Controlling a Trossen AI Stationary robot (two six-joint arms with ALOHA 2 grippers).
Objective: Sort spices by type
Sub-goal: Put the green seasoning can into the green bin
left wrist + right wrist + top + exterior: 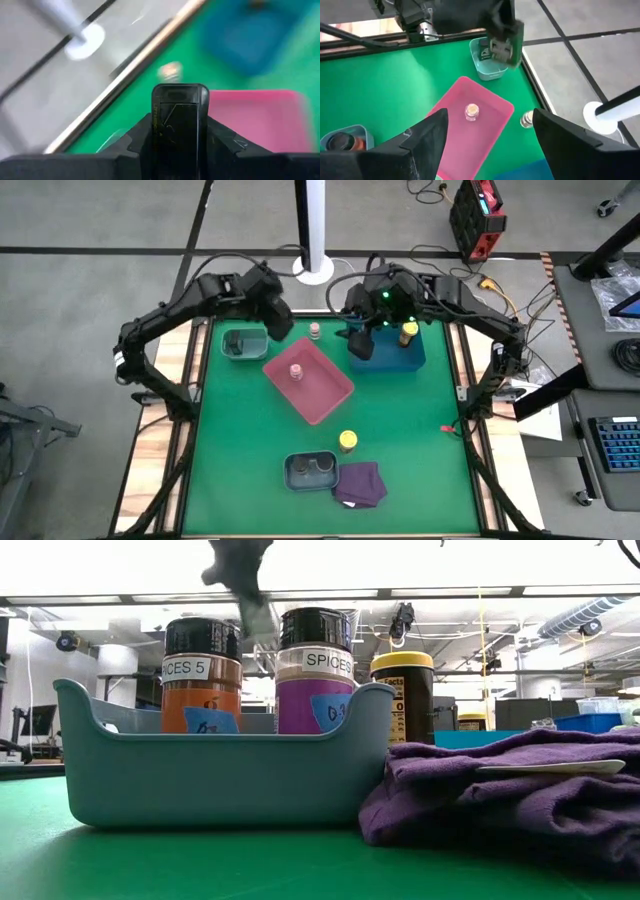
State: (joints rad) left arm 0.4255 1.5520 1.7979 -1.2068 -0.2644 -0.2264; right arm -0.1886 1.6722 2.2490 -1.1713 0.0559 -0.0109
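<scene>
On the green table (400,440), my left gripper (278,323), partly closed on something, hovers at upper centre by the teal tray (244,344). My right gripper (360,345) hangs released above the blue tray (412,355), beside a yellow jar (408,332). A pink jar (297,372) stands in the pink tray (325,390) between them.

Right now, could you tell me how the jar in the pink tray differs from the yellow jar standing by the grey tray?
The jar in the pink tray has a pale pink top; the yellow jar has a yellow lid. The pale pink one stands inside the pink tray, so it looks sorted; the yellow one stands on the bare green table, beside the grey tray and not in it. Both are small, upright and free of either gripper.
</scene>
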